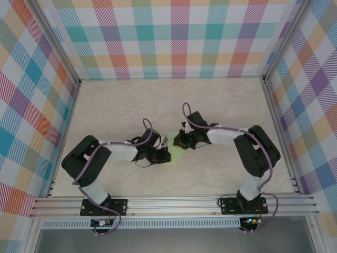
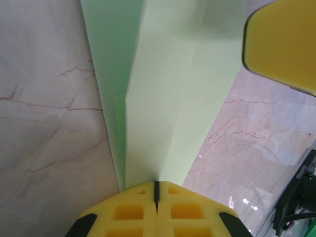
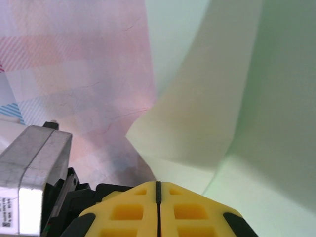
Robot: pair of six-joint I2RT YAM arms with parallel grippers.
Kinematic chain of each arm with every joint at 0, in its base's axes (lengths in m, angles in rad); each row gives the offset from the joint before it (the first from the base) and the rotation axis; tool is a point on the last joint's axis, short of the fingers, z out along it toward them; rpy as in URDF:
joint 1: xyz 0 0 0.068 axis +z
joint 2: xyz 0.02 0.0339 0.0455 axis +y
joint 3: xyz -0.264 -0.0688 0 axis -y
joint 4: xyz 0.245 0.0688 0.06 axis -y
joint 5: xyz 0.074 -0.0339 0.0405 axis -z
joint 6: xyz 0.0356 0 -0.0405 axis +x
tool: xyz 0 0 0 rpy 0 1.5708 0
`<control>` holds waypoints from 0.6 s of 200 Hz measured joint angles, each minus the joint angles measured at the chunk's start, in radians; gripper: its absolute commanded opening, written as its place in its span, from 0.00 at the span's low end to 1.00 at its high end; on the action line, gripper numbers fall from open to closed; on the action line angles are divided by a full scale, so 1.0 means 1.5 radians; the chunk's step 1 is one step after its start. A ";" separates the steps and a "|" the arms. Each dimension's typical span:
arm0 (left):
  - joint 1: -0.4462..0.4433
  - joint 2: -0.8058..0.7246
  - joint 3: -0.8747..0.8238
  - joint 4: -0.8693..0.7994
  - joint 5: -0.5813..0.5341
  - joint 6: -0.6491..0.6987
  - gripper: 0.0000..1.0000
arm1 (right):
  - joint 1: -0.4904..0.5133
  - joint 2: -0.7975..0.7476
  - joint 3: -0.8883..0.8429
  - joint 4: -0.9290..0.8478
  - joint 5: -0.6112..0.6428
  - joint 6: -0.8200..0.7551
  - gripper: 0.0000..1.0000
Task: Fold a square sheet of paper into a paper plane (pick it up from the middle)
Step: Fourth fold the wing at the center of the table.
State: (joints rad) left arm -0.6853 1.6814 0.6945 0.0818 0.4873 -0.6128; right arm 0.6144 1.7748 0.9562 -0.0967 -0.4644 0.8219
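- Paper plane [image 2: 173, 98] is part-made. In the left wrist view the pale green paper is no longer a flat square but a long, narrow stack of overlapping layers, with lengthwise creases that taper toward the left claw [image 2: 156, 190].
- Judging from that, the early folds are done. The right wrist view shows a flap curving loosely instead of lying flat, so the wing folds and a firm pressing of the creases seem to be left, though I cannot tell this for sure.
- The paper plane hangs over the middle of the bench [image 1: 121, 105], between the two claws. It looks lifted rather than laid down, but the top view is too small to settle it.
- The left claw is closed, its yellow fingers [image 2: 128, 212] meeting at a seam with the narrow end of the paper pinched in it.
- The right claw [image 3: 158, 183] is likewise clamped shut on another edge of the paper. One of its yellow pads [image 2: 281, 44] shows at the upper right of the left wrist view, just beside the sheet.
- Both arms are bent at the elbow and reach inward, forearms converging at the centre. The wrists are close together and the elbows point out toward the side walls [image 1: 31, 105].
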 measured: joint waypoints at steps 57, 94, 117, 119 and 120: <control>0.000 0.001 0.001 -0.001 0.001 0.000 0.02 | 0.019 0.066 0.000 0.030 -0.018 0.000 0.05; 0.000 0.002 0.001 -0.001 0.001 0.000 0.01 | 0.013 0.077 0.002 0.035 -0.023 0.000 0.06; 0.000 0.002 -0.001 0.001 0.001 0.000 0.01 | 0.008 0.081 0.007 0.030 -0.029 0.000 0.07; 0.000 0.002 -0.001 0.001 0.002 0.000 0.01 | 0.007 0.081 0.008 0.029 -0.030 0.000 0.07; 0.000 0.002 -0.002 0.002 0.002 0.000 0.01 | 0.007 0.081 0.008 0.029 -0.030 0.000 0.07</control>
State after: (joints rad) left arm -0.6849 1.6836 0.6922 0.0841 0.4896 -0.6128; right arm 0.6250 1.8961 0.9688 -0.0536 -0.5095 0.8223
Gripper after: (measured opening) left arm 0.045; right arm 0.066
